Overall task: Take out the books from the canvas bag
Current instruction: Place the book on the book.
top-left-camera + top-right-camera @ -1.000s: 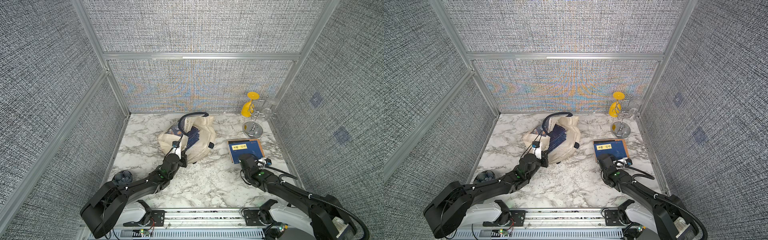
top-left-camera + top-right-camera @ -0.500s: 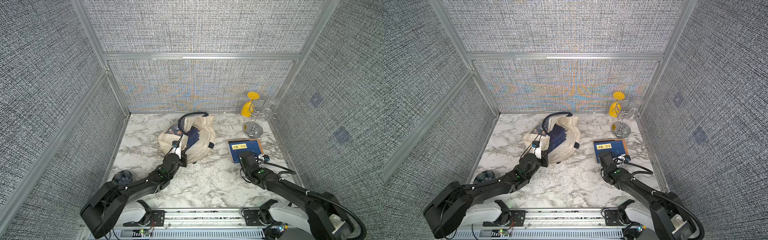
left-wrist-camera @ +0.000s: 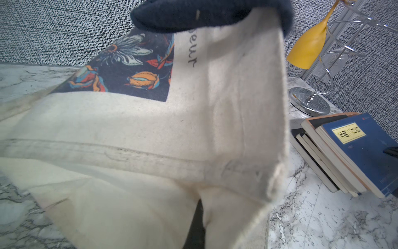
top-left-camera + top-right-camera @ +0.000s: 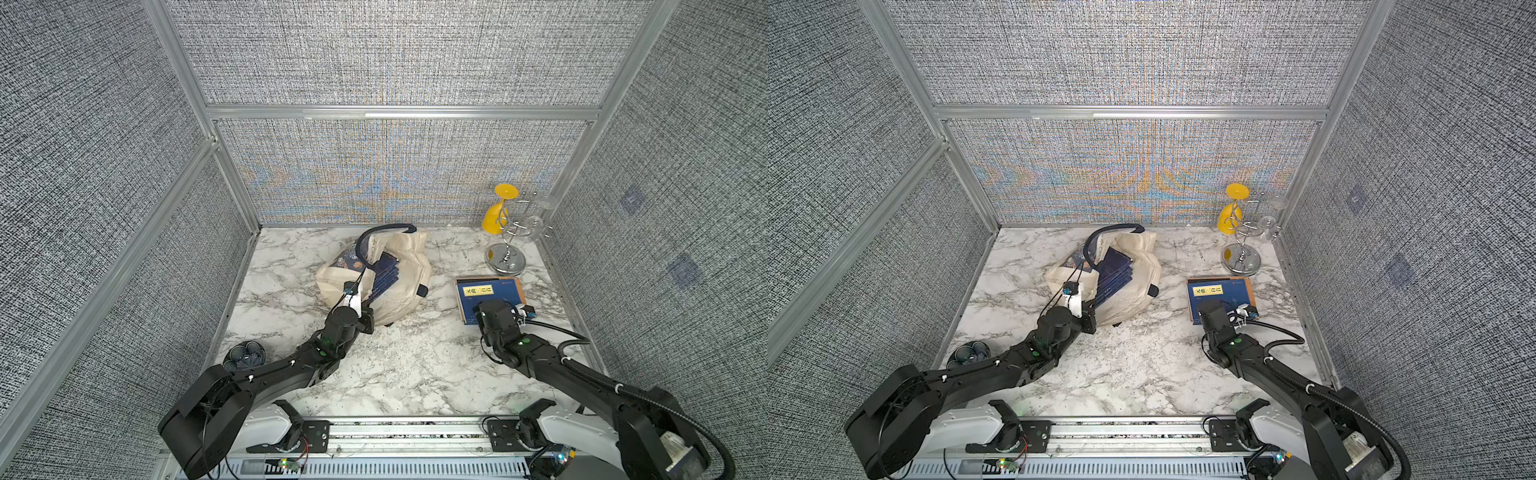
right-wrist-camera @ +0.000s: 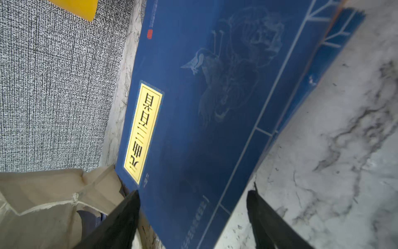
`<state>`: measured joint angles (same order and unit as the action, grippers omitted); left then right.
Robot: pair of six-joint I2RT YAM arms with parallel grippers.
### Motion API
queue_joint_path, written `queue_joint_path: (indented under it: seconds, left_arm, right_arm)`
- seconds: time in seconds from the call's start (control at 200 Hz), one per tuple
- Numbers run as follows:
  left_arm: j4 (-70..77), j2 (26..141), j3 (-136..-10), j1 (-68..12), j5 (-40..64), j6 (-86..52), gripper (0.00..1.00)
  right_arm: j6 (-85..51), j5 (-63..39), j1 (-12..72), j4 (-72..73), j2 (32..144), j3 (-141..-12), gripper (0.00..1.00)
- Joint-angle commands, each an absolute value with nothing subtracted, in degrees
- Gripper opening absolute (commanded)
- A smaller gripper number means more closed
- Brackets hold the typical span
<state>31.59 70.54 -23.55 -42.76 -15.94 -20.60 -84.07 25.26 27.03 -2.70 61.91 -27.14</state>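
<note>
The canvas bag [image 4: 409, 270] lies on the counter [image 4: 415, 357] at about 11 o'clock from its middle. Its mouth gapes, and several navy books [image 4: 384, 276] are fanned inside it. A stack of books [image 4: 490, 293] already out sits at 3 o'clock.

The left hand [image 4: 368, 318] is closed at the bag's near rim. It looks pinched on a fold of canvas, holding the mouth up. The right hand [image 5: 193, 191] is spread wide and grips nothing, with one finger on each side of the near corner of the top book.

Risks, as I judge them:
- **Top book dragged off:** the stack is staggered, not squared. If a finger brushes that corner while the right hand backs away, it could slide the top book off.
- **Glasses knocked:** the wire glass rack [image 4: 505, 249], with its yellow glass, stands close at the stack's 12 o'clock. A shove that way could rock the rack and topple the glasses.
- **Mouth collapsing:** the left hand's pinch is only on soft cloth. If the cloth slips, the mouth falls over the books and hides them.
- **Book snagging:** the navy handle [image 4: 386, 228] arches over the opening. A book drawn out could catch in it and pull the whole light bag along.
</note>
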Motion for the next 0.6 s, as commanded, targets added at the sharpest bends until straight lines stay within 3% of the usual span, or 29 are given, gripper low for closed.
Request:
queue_joint_path:
  seconds: [0.0,0.27,0.595]
  left_arm:
    - [33.2,69.9,-23.8,-42.8,-14.7,-19.5,0.0]
    - [34.4,67.3,-20.5,-42.8,-17.8,-20.5,0.0]
    - [28.5,63.2,-19.2,-42.8,-19.0,-22.0,0.0]
  right_arm:
    - [-80.7,22.2,27.1,-8.2,60.2,-28.1,0.86]
    - [-66.8,14.5,31.0,-0.8,58.7,-30.1,0.87]
    - [-55.7,12.2,42.8,8.7,71.5,-41.0,0.88]
